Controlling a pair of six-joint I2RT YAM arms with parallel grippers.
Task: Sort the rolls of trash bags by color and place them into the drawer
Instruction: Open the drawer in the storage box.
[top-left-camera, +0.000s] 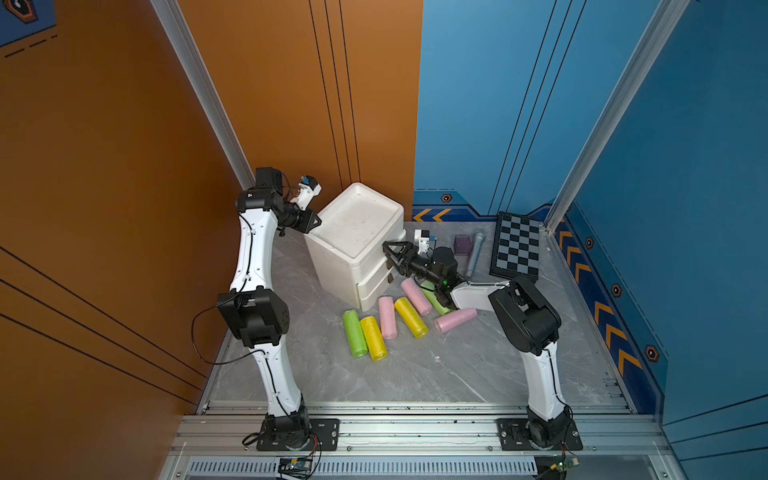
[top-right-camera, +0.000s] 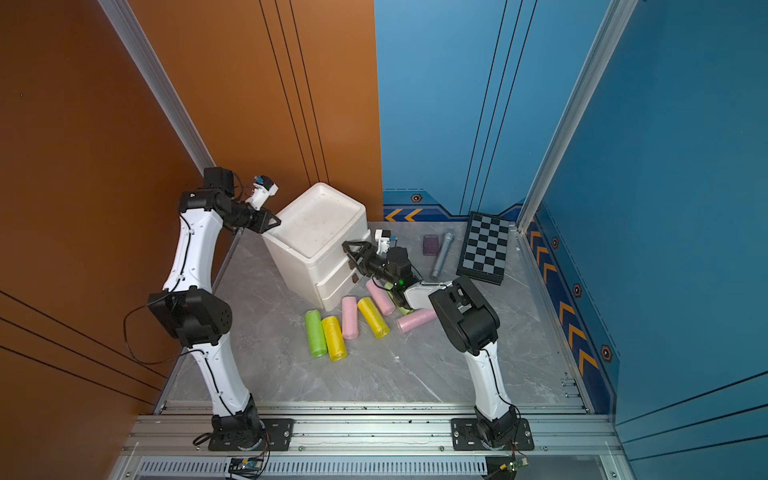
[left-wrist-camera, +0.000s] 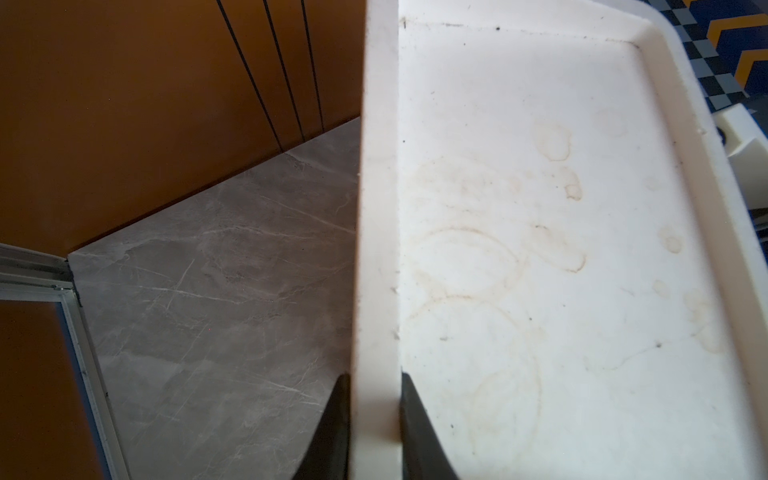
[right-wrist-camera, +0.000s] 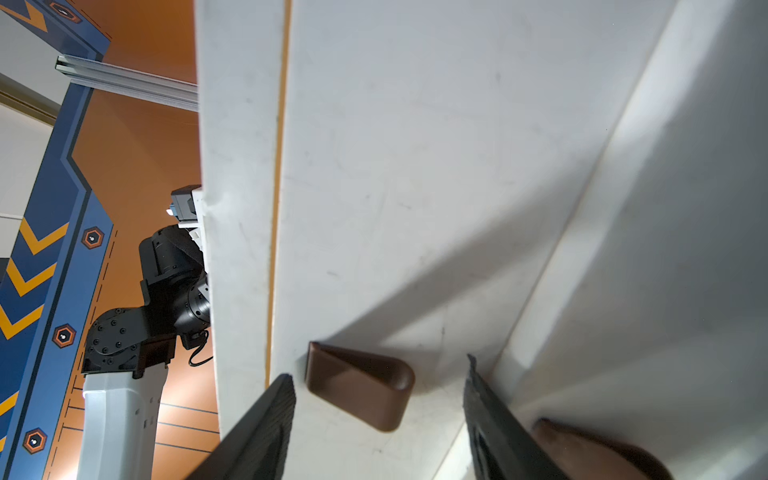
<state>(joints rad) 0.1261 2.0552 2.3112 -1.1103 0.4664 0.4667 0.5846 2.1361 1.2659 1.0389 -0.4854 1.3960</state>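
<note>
The left pincer (left-wrist-camera: 376, 384) is clamped on the raised rim of the white drawer cabinet (top-left-camera: 353, 224), with one finger outside the rim and one inside. The right pincer (right-wrist-camera: 378, 368) stands apart in front of the upper drawer (right-wrist-camera: 415, 208). Its fingers are on both sides of the brown handle (right-wrist-camera: 357, 386) and do not touch it. The rolls of trash bags (top-left-camera: 411, 317) lie on the desk (top-left-camera: 415, 374), below and behind this pincer. A pink roll (top-left-camera: 417, 296) and a green roll (top-left-camera: 436, 302) lie closest, under its wrist.

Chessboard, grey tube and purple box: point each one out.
chessboard (top-left-camera: 517, 248): in a top view, its centre squares.
grey tube (top-left-camera: 474, 257): in a top view, mid-shaft.
purple box (top-left-camera: 462, 245): in a top view, its top face.
</note>
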